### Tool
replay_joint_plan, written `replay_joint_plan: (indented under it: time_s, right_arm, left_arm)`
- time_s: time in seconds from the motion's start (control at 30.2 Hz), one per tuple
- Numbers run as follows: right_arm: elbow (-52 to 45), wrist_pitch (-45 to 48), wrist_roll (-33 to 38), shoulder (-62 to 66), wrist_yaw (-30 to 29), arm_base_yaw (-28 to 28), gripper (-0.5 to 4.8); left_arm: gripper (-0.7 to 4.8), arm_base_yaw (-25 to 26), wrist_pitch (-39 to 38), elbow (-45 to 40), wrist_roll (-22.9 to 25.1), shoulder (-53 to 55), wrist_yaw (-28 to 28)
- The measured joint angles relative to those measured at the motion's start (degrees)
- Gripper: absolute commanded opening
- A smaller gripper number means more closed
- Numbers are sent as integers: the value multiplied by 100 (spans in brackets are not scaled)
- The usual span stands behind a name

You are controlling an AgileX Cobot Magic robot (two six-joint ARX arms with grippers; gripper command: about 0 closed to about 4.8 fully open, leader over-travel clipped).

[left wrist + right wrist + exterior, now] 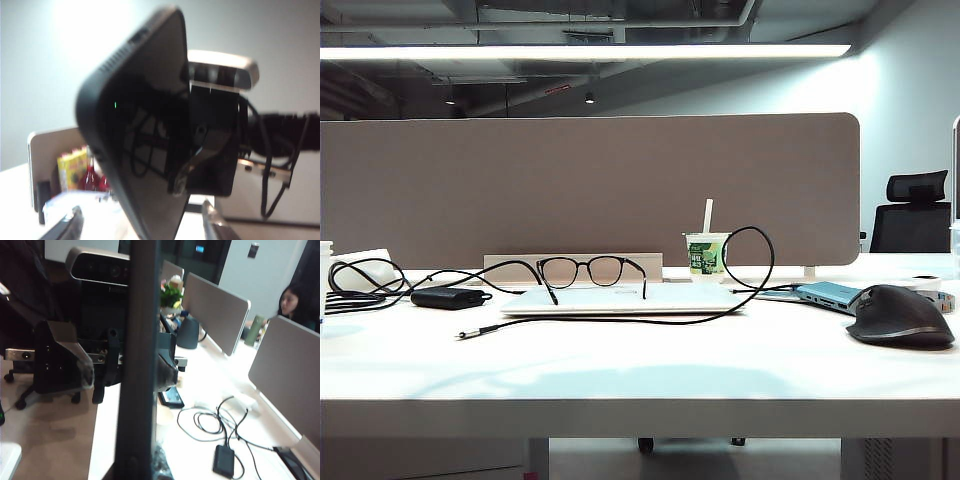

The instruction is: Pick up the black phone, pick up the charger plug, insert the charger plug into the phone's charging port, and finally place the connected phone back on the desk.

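The right pincer (186, 172) is closed on the black phone (135, 125), one clear pad pressed flat against the dark screen. It holds the phone up in the air, tilted. The phone's short edge with the speaker holes and the slot of the charging port (137, 36) points upward.

The left pincer (142, 227) stands open around the lower end of the phone. Its fingers (67, 227) sit apart on either side, with a gap showing between each of them and the phone.

In the right wrist view the phone is seen edge-on as a dark upright bar. In the exterior view neither arm nor the phone shows.

The charger plug (470, 333) lies on the white surface (640, 380), at the end of a thin black cable (650, 322). That cable runs past the front of a closed laptop (620, 300) carrying a pair of glasses (582, 270). A dark mouse (902, 317) rests well off to the right.
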Motion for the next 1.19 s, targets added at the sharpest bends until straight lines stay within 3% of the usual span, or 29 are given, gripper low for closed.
replay_joint_plan:
  time_s: [0.43,1.03,1.19]
  right_arm:
    - [-4,922,614,306,-13,741,-1]
    - [-31,1287,887,535,136,1005,-1]
    - [-31,1329,894,573,131,1003,-1]
  left_arm:
    - [309,-2,640,0,-610,2,-127]
    - [294,-4,1388,0,-1185,2,-240]
    - [134,0,1443,0,-1202,2,-258]
